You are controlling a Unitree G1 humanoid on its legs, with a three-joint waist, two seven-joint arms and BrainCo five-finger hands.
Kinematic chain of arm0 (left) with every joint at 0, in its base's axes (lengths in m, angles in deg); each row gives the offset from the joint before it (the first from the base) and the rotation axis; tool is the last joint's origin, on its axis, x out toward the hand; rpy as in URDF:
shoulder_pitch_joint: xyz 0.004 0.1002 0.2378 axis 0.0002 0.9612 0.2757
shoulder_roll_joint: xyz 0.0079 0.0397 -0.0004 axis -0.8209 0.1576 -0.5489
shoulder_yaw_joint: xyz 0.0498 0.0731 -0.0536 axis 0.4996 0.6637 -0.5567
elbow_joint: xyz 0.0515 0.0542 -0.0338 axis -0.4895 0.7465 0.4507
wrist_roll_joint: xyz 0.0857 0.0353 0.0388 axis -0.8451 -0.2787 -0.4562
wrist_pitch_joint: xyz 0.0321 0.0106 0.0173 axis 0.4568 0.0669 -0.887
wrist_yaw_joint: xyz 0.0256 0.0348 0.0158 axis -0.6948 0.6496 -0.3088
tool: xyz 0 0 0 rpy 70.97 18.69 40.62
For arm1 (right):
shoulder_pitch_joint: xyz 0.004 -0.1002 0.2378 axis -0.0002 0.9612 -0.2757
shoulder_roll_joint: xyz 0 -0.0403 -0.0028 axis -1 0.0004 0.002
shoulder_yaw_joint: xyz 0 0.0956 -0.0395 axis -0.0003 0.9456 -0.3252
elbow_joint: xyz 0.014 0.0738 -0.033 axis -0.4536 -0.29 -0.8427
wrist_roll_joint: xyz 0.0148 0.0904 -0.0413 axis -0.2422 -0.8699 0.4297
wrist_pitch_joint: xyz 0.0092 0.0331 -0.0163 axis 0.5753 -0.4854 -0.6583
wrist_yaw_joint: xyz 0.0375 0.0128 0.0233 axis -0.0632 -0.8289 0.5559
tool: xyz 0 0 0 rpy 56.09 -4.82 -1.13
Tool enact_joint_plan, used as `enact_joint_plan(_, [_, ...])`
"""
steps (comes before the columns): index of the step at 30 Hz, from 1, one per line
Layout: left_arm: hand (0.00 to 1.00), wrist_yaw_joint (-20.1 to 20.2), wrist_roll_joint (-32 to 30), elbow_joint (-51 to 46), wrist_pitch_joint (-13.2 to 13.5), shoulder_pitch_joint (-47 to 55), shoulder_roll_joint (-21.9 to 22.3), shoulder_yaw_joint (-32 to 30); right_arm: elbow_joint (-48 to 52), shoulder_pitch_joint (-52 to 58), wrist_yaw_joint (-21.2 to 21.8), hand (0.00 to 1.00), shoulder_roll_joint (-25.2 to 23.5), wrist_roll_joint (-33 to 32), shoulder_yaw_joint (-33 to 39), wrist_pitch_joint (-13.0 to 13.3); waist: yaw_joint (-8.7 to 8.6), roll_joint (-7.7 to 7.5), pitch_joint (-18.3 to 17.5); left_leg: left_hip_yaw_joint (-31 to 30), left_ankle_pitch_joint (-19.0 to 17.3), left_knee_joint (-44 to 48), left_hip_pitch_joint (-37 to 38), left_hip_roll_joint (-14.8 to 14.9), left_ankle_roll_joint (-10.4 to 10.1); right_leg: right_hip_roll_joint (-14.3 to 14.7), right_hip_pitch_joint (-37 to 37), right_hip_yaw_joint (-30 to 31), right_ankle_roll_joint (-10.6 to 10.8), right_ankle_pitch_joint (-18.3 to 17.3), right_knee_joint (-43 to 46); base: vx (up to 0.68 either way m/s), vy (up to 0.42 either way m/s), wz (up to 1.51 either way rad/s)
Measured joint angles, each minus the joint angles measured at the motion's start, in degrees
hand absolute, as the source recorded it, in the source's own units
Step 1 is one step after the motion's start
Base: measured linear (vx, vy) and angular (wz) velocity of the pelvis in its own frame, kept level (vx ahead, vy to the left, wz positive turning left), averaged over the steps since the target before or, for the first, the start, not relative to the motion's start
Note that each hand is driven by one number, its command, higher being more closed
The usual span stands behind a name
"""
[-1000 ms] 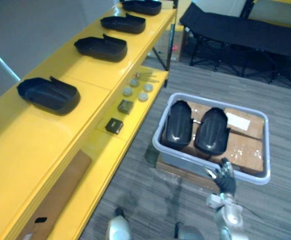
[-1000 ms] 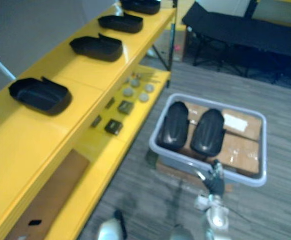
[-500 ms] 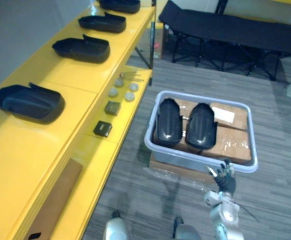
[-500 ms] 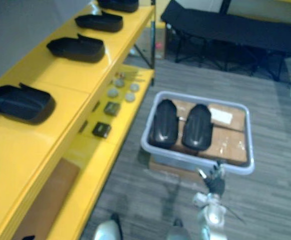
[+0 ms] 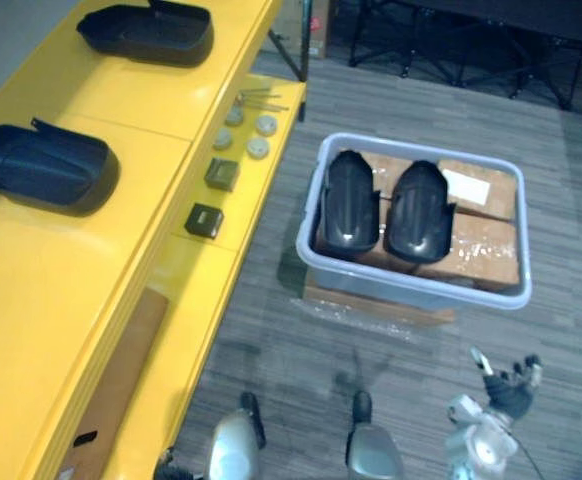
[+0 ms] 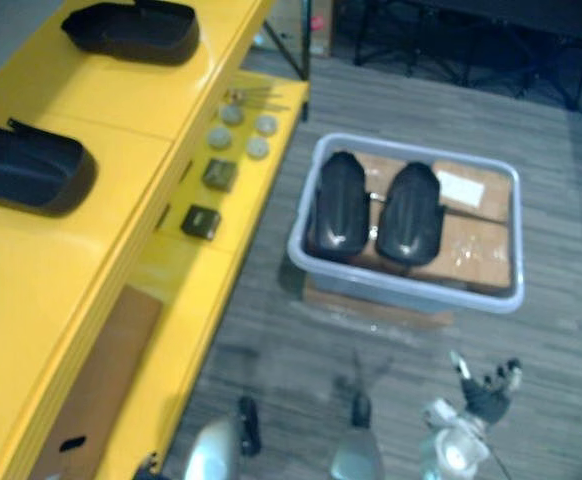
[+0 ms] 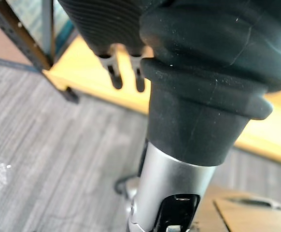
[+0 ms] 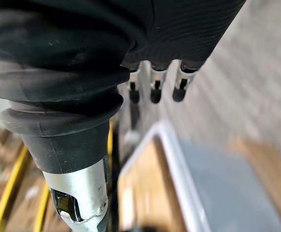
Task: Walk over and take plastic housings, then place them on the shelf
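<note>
Two black plastic housings (image 5: 348, 200) (image 5: 419, 210) lie side by side in a pale grey bin (image 5: 411, 290) that sits on cardboard boxes on the floor. My right hand (image 5: 506, 385) hangs open and empty over the carpet, on the near side of the bin's right front corner and apart from it. In the right wrist view its fingers (image 8: 155, 89) are clear of the bin's rim (image 8: 172, 145). My left hand (image 7: 139, 79) hangs with straight fingers beside the yellow shelf edge (image 7: 92, 82), holding nothing. Two more housings (image 5: 41, 168) (image 5: 146, 32) rest on the yellow shelf top (image 5: 61, 270).
The lower shelf level carries small black blocks (image 5: 204, 219), grey discs (image 5: 258, 148) and a brown board (image 5: 111, 375). A black folding cot (image 5: 471, 30) stands beyond the bin. Grey carpet (image 5: 301, 350) lies between the shelf and the bin.
The camera has moved, shifting the whole scene. My right hand, earlier at the bin's front rim, now sits lower and farther from the bin, with its fingers spread.
</note>
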Motion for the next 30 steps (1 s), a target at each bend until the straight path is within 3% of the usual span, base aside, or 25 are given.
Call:
enact_joint_plan(4, [0.00, -0.54, 0.42, 0.08, 0.01, -0.04, 0.35, -0.30, -0.46, -0.11, 2.12, 0.00, -0.07, -0.91, -2.38, 0.08, 0.53, -0.18, 0.32, -1.43, -0.66, 0.82, 0.27, 0.38, -0.33, 0.56, 1.47, -0.89, -0.17, -0.09, -0.08, 0.04, -0.010, 0.06])
enact_joint_plan(9, [0.00, -0.05, -0.07, -0.36, -1.69, -0.24, 0.20, -2.98, -0.29, -0.79, 8.13, 0.00, 0.13, -4.04, -7.59, -0.01, 1.77, -1.73, 1.90, -1.40, -6.25, 8.99, -0.96, 4.02, -0.80, 2.93, 1.09, 0.43, -1.23, -1.72, 2.89, -0.06, 0.059, -0.25])
enact_joint_plan(11, [0.00, -0.16, 0.09, -0.37, -2.36, -0.43, 0.09, -4.16, -0.24, -0.92, 9.61, 0.00, 0.42, -4.21, -9.80, -0.15, 2.00, -2.22, 2.39, -1.42, -7.92, 11.71, -1.58, 5.61, -0.51, 2.73, 0.61, 0.39, -2.44, -3.11, 3.82, -0.09, 0.174, -0.23])
enact_joint_plan(13, [0.00, -0.12, 1.94, 0.37, -1.90, -0.15, 0.57, -5.06, -0.09, -0.96, 10.41, 0.00, 0.38, -4.45, -12.40, -1.11, 2.33, -1.85, 2.60, -1.19, -9.12, 12.89, -1.78, 7.71, -0.61, 1.56, -1.75, -1.77, -6.88, -5.68, 9.33, -0.03, 0.223, -0.24])
enact_joint_plan(15, [0.00, -0.14, 2.74, 2.38, -0.71, -0.13, 0.01, -5.11, 0.38, -0.94, 10.70, 0.00, 0.06, -4.76, -13.27, -1.58, 2.78, -1.70, 2.65, -1.52, -9.78, 13.01, -1.44, 10.04, -1.62, -0.15, -4.47, -1.53, -7.28, -6.01, 14.41, 0.01, 0.106, -0.13])
enact_joint_plan(17, [0.00, -0.47, 4.68, 4.28, 0.24, -0.20, -1.13, -5.35, 1.23, -0.67, 10.70, 0.00, -0.41, -5.04, -13.67, -2.18, 2.34, -1.84, 2.58, -3.61, -9.72, 13.19, -1.28, 12.06, -4.00, -0.74, -5.50, -0.33, -6.14, -5.56, 17.14, 0.07, -0.120, 0.21])
enact_joint_plan(19, [0.00, -1.29, 5.34, 4.38, 0.16, -0.13, -1.84, -7.88, 1.97, -0.09, 10.71, 0.00, -1.06, -5.04, -14.61, -3.32, 2.22, -3.14, 2.04, -4.93, -9.37, 12.69, -0.23, 12.69, -6.32, -1.13, -4.98, 0.14, -0.41, -3.61, 17.94, 0.12, -0.285, 0.40])
enact_joint_plan(20, [0.00, -2.23, 6.04, 4.29, -0.15, -0.11, -2.15, -8.70, 2.45, 0.38, 10.80, 0.00, -1.10, -4.91, -15.39, -4.53, 2.22, -4.80, 1.03, -5.22, -8.72, 11.56, 0.50, 12.19, -7.51, -1.56, -4.96, -0.23, 2.02, -2.80, 17.31, 0.17, -0.453, 0.35])
enact_joint_plan(21, [0.00, -2.57, 6.64, 4.15, -0.50, -0.25, -1.09, -9.60, 2.51, -0.10, 10.74, 0.00, -0.27, -4.77, -15.40, -5.95, 1.77, -4.58, 0.99, -6.11, -8.15, 10.79, 1.00, 11.97, -8.26, -1.91, -4.17, -2.26, 3.94, -7.97, 17.54, 0.17, -0.461, 0.27])
enact_joint_plan(22, [0.00, -2.65, 6.72, 4.15, -0.69, -0.73, -0.02, -10.15, 2.38, -1.31, 10.71, 0.00, 0.75, -4.62, -15.02, -6.62, 1.60, -3.23, 1.39, -7.05, -7.18, 10.11, 1.32, 13.09, -7.76, -0.87, -4.02, -2.85, 3.44, -8.08, 18.53, 0.13, -0.405, 0.23])
enact_joint_plan(24, [0.00, -1.59, 6.52, 4.79, -0.97, -0.17, 2.32, -10.66, 2.73, -1.55, 10.90, 0.00, 3.60, -4.42, -13.64, -7.19, 0.05, 0.00, 1.89, -6.86, 1.17, 6.50, 0.50, 13.19, -2.93, -0.10, -3.92, -4.99, 1.33, -8.13, 17.94, 0.10, -0.353, 0.35])
enact_joint_plan(26, [0.00, -1.36, 6.56, 6.34, -0.37, 0.13, 3.37, -10.01, 3.74, 0.66, 11.40, 0.00, 4.21, -4.48, -10.86, -8.13, -1.66, 1.31, 2.15, -3.89, 7.35, 5.16, 0.10, 13.11, -2.14, -0.51, -0.36, -8.56, 0.11, -8.03, 14.94, 0.13, -0.315, 0.73])
enact_joint_plan(27, [0.00, -0.31, 6.48, 6.87, -0.33, 0.55, 3.49, -8.76, 4.78, 2.61, 11.72, 0.00, 4.65, -4.45, -8.91, -8.37, -1.86, 2.22, 2.10, -1.92, 7.56, 4.97, 0.34, 12.42, -2.13, -1.18, 1.99, -10.38, -0.32, -8.08, 13.34, 0.13, -0.237, 0.69])
enact_joint_plan(30, [0.00, 3.03, 5.80, 6.61, -0.06, 1.72, 4.41, -5.63, 5.42, 3.09, 11.92, 0.00, 5.94, -3.82, -7.21, -8.40, -1.89, 2.67, 2.06, 2.75, 5.20, 3.77, 0.13, 8.12, -3.44, -2.07, 2.65, -11.63, -0.45, -7.90, 11.54, 0.08, -0.064, 0.28])
